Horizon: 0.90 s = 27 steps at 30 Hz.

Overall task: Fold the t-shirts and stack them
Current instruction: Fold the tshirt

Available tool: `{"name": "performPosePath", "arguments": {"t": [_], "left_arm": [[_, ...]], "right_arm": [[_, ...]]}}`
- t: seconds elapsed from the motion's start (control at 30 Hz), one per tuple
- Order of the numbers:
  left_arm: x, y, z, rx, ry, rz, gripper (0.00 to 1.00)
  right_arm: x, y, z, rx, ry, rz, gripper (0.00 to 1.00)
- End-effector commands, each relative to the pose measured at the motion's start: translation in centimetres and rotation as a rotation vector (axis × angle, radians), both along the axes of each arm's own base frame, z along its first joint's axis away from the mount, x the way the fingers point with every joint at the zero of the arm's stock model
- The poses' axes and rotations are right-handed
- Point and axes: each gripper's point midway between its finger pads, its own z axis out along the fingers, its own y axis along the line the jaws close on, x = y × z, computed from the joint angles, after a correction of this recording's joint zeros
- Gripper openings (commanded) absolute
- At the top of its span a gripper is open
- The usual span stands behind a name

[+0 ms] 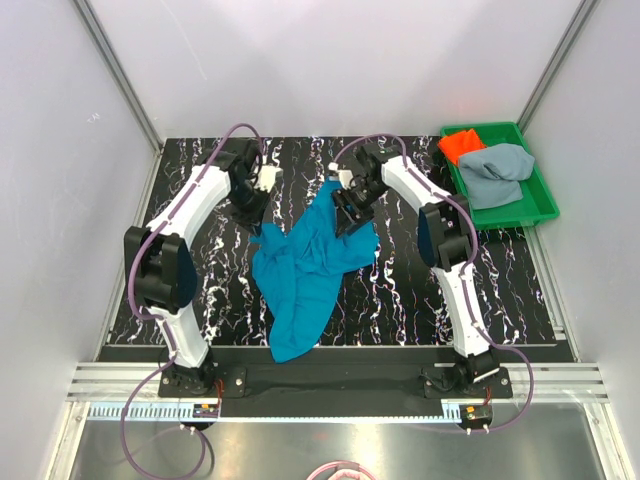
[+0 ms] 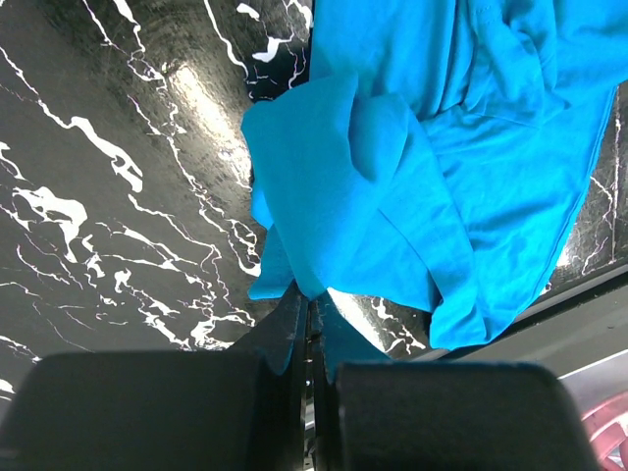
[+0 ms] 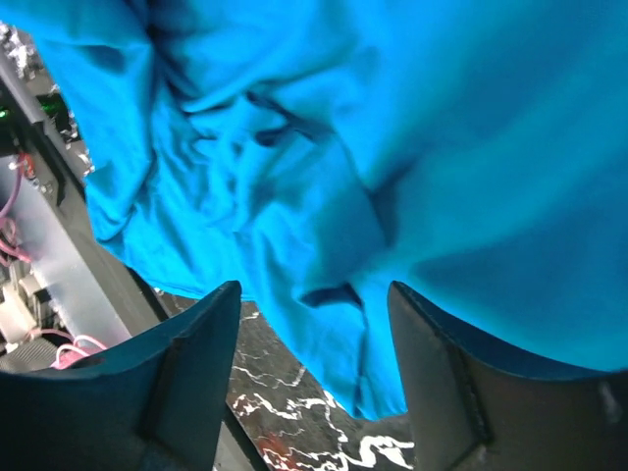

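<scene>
The teal-blue t-shirt (image 1: 305,265) lies crumpled on the black marbled table, stretching from the middle towards the near edge. My left gripper (image 1: 256,215) is at the shirt's left upper corner; in the left wrist view its jaws (image 2: 310,306) are shut on a pinch of the shirt's edge (image 2: 392,196). My right gripper (image 1: 350,210) is over the shirt's upper right part, open, with the cloth (image 3: 373,147) lying under and between its fingers (image 3: 314,314). The orange-red t-shirt (image 1: 460,145) and the grey-blue t-shirt (image 1: 497,172) lie bunched in the green tray.
The green plastic tray (image 1: 545,207) stands at the back right corner of the table. Grey walls enclose the table on the left, back and right. The arm bases and a metal rail run along the near edge.
</scene>
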Motion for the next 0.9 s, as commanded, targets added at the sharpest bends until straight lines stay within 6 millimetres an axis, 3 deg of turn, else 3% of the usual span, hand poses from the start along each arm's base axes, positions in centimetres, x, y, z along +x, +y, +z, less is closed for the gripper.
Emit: {"name": "performPosePath", "arguments": {"t": [0.0,0.2,0.4,0.57,0.63,0.7,0.77,0.8,0.87], "left_arm": [[0.5,-0.2,1.6,-0.041,-0.053,0.014,0.00],[0.6,-0.1,1.7,-0.044,-0.058,0.020,0.00],[0.9,-0.3,1.8,-0.051,-0.064,0.026,0.00],[0.9,-0.2,1.9,-0.050,-0.067,0.028,0.00],[0.9,-0.1,1.8,-0.046,-0.068,0.029,0.00],[0.8,0.0,1.6,-0.040,-0.065,0.026,0.00],[1.0,0.3,1.7,-0.033,-0.072,0.030,0.00],[1.1,0.5,1.7,-0.029,-0.071,0.034,0.00],[1.7,1.1,2.1,-0.028,-0.088,0.047,0.00]], "right_arm": [[-0.8,1.9,1.3,0.055,0.008,0.031,0.67],[-2.1,2.6,0.9,0.052,0.035,0.055,0.62],[-1.8,2.3,0.2,0.025,0.022,0.049,0.55],[-0.5,2.4,-0.8,0.005,-0.010,0.028,0.37],[0.2,2.5,-0.8,0.003,-0.035,0.027,0.34],[1.1,2.4,-1.1,-0.019,-0.073,0.023,0.24],[2.6,2.2,-1.0,-0.046,-0.140,0.010,0.04],[3.3,2.2,-0.5,-0.054,-0.176,0.005,0.00],[4.9,1.5,0.3,-0.090,-0.258,-0.008,0.00]]}}
